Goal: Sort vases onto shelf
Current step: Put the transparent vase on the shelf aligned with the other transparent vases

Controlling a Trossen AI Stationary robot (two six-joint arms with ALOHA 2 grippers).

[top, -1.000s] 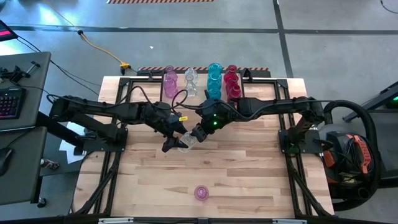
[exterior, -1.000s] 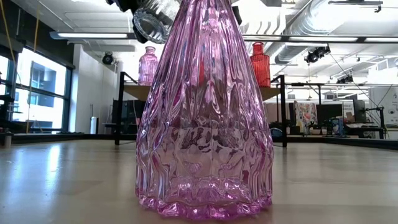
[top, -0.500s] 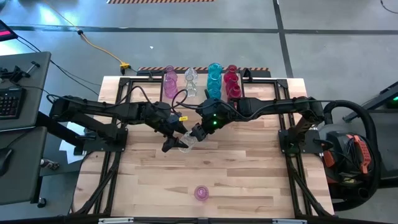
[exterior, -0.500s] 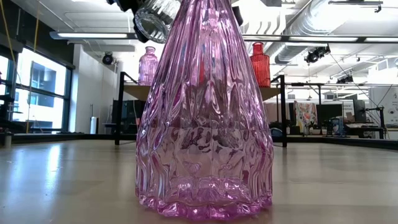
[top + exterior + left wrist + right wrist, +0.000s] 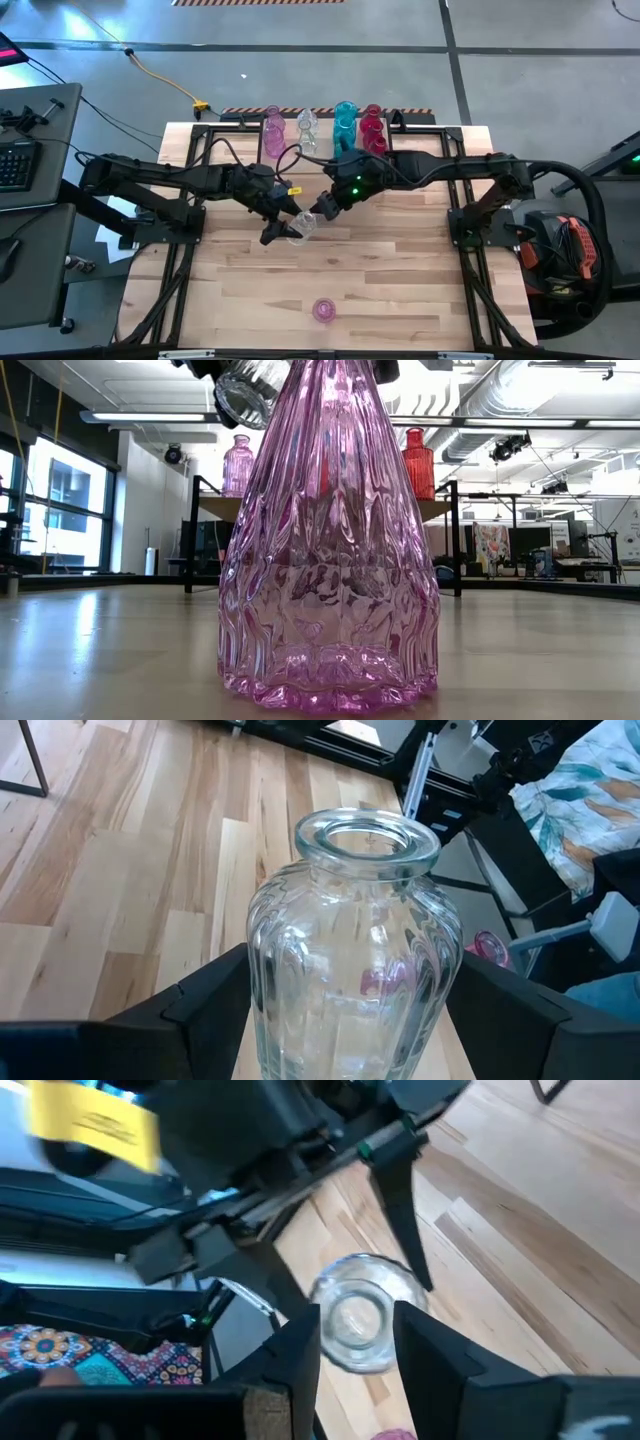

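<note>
We start with the clear vase [image 5: 298,228], which we are carrying above the middle of the desk [image 5: 400,290], clamped between the jaws of our left gripper [image 5: 284,230]; the left wrist view shows its ribbed body [image 5: 352,980] wedged between the two dark fingers [image 5: 215,1005], mouth up.

What has changed is on the other side. A second ago our right gripper [image 5: 324,207] sat tight against this vase from the opposite flank. Now its jaws stand apart and it has drawn back a little toward the shelf, so that in the right wrist view the vase's mouth [image 5: 358,1320] shows beyond the spread fingers [image 5: 300,1350], no longer gripped by them. The left jaws have not moved.

We read this as a handover just finished: the vase now belongs to the left arm alone, and the next step is likely to carry it to the shelf [image 5: 420,120] at the far edge of the desk, where pink, clear, teal and red vases [image 5: 345,125] already stand in rows.

One pink vase [image 5: 322,309] still waits near the front edge of the desk, filling the low view [image 5: 328,560].

As for writing, we see a yellow tag [image 5: 92,1122] on the left arm, but can read nothing on it, and no brand marks show elsewhere.
</note>
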